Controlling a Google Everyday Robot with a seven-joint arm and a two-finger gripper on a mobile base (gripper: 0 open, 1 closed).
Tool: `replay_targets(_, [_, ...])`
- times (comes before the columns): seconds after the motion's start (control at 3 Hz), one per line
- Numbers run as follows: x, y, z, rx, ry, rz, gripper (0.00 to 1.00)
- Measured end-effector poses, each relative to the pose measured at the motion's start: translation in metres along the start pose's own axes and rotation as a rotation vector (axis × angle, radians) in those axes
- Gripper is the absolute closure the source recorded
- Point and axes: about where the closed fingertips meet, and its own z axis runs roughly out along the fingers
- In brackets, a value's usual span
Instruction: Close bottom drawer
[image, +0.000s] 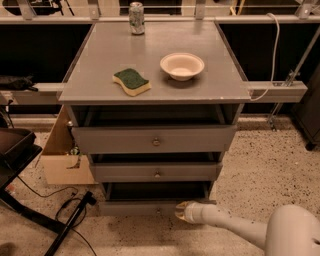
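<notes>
At the lower right of the frame the white arm (235, 225) reaches left, its pincer (182, 211) against the right part of the bottom drawer (135, 206) front, low in the centre; it is open. That drawer stands pulled out a little. Above it are the middle drawer (125, 172) and top drawer (115, 140). On the tabletop (100, 60) lie a sponge (131, 81), a bowl (182, 66) and, farthest, a can (136, 11).
</notes>
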Motion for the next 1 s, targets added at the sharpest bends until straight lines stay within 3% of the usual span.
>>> replay_targets(0.33, [0.0, 0.0, 0.0, 0.0, 0.0, 0.0, 0.05])
replay_targets(1.0, [0.0, 0.0001, 0.0001, 0.0, 0.0, 0.0, 0.0])
